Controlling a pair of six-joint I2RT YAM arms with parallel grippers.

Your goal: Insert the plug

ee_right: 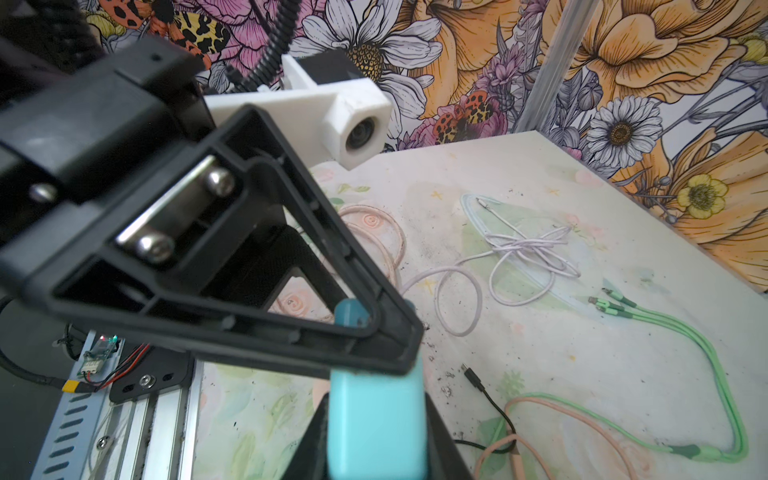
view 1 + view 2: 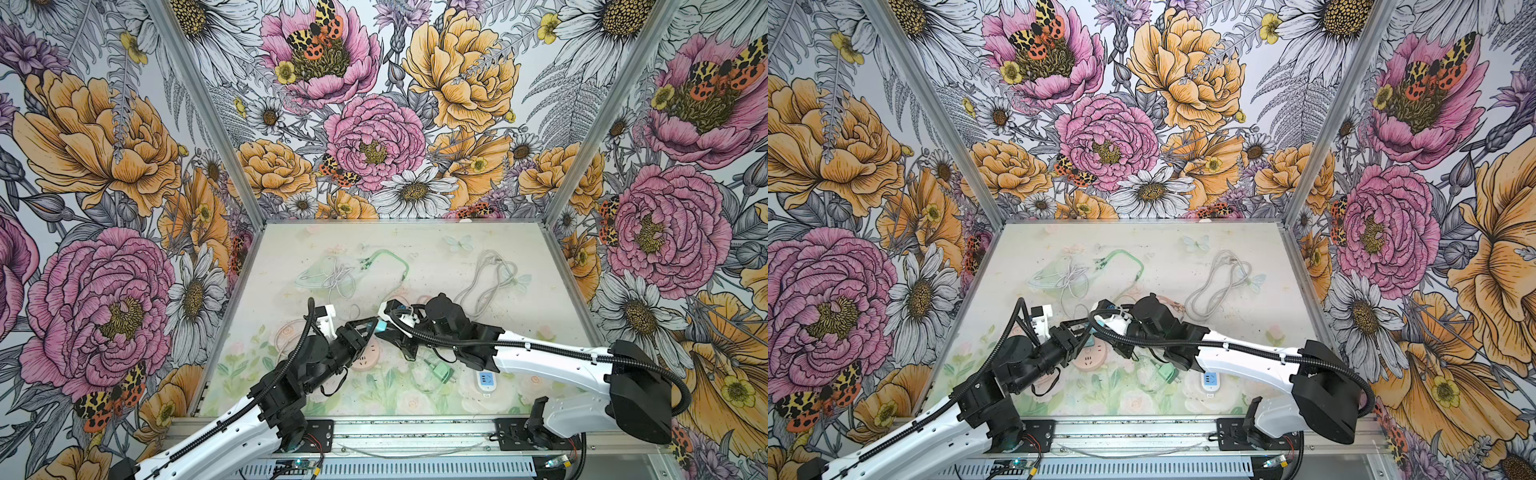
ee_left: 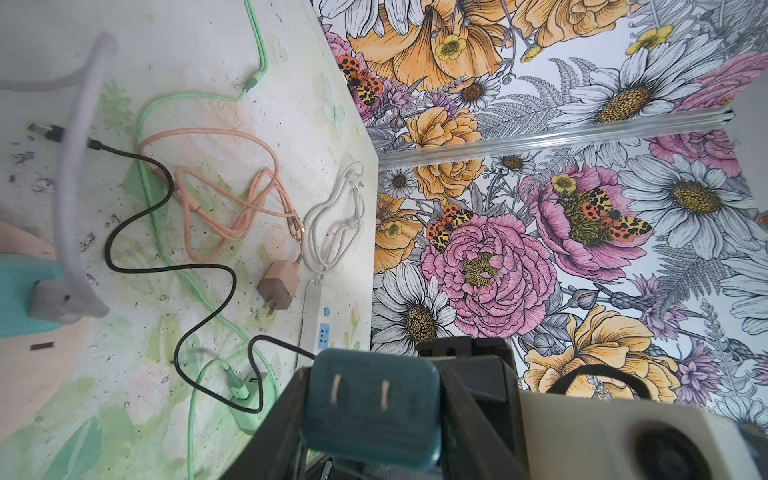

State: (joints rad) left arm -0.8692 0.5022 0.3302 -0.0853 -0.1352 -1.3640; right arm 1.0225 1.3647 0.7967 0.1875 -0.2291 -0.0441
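Teal plug [image 1: 374, 432]: held off the table between the two grippers, near the middle in both top views [image 2: 380, 327]; its two prongs face the left wrist camera [image 3: 370, 409]
Right gripper [image 1: 376, 397]: comes in from the right; jaws closed on the plug's body, one finger on each side
Left gripper [image 2: 370, 324]: comes in from the left; its fingers [image 3: 282, 419] flank the pronged end, about the plug's width apart; in the right wrist view one finger frame crosses in front of the plug; I cannot tell whether they press on it
Pink socket [image 2: 368, 358]: round, flat on the table [image 2: 415, 245], just below the grippers, partly hidden by the left arm
White strip [image 2: 485, 380]: on the table, partly under the right arm, blue panel facing up
Green plug [image 2: 441, 372]: lies between the pink socket and the white strip
Green cable [image 2: 397, 262]: looped farther back, near the middle
White cable [image 2: 336, 278]: bundled beside the green cable
Grey cable [image 2: 482, 278]: coiled at the back right, well apart from the grippers
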